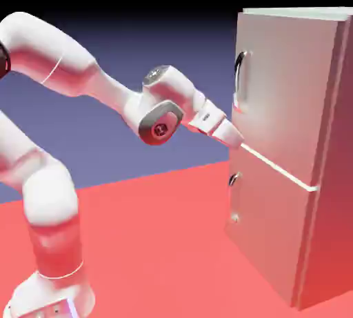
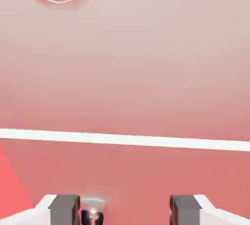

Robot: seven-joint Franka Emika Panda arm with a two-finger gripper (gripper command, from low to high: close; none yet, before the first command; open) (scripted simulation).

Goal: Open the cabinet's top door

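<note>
My gripper (image 1: 240, 143) points at the front of the cabinet (image 1: 289, 165), a tall box of smooth brushed-grey metal tinted pink by the red table (image 1: 152, 241). My tip sits close to the thin pale seam (image 2: 127, 140) dividing the two panels, just below the top door (image 1: 283, 82), a flat sheet with a long curved silver handle (image 1: 238, 78) near its left edge. In the hand view my two blocky grey fingertips (image 2: 64, 210) stand apart with nothing between them, facing plain metal. A small shiny knob-like glint (image 2: 92, 214) shows beside one fingertip; it may be the lower panel's handle, though I cannot be sure.
</note>
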